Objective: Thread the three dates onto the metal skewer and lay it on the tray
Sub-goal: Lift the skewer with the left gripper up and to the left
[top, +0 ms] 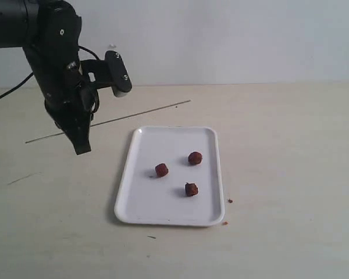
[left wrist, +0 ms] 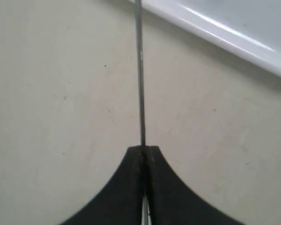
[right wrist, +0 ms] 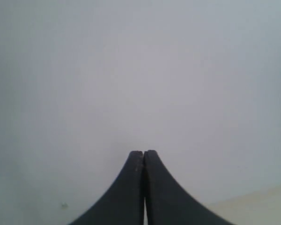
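A firm, level pinch will serve best as the left claw (top: 81, 145), clamped on the skewer (top: 141, 113) at left of frame, aims the rod's free tip wide of the three dates (top: 161, 170) lying loose on the tray (top: 163, 206), lower centre. That arm hangs from the upper left, fingers pointing down. The right claw (right wrist: 144, 157) is pressed together on nothing.

Tray (top: 163, 142) sat mid-table (top: 279, 145); three dates (top: 195, 157) lay apart in it; metal skewer (top: 139, 114) ran between tray and far edge, extending left.

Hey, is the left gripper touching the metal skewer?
Touching. Left wrist view shows the left gripper shut on the metal skewer, which emerges between its tips.
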You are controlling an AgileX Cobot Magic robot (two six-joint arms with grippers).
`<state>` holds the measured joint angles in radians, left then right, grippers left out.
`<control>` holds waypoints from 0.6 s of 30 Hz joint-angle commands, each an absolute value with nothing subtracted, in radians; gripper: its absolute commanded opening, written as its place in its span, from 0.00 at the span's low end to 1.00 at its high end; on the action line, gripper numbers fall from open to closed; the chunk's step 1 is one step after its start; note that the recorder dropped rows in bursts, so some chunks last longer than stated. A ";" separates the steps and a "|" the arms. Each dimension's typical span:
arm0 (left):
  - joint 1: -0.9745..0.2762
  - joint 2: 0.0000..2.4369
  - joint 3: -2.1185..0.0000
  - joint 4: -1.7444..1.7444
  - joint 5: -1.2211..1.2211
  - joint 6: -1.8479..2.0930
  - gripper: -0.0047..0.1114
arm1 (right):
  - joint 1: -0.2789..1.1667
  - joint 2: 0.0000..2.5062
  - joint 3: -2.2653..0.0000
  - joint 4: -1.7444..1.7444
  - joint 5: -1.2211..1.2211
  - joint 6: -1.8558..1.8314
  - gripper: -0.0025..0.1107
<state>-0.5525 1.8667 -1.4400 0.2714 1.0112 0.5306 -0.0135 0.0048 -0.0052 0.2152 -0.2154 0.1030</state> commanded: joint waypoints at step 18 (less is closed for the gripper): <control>-0.358 1.857 -1.437 0.186 1.101 0.491 0.04 | -0.018 0.855 -0.642 0.046 0.000 0.307 0.02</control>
<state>-0.3595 1.8667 -1.4400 0.1990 1.1074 0.4906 -0.0135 0.6884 -0.5074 0.1313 -0.1738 0.3173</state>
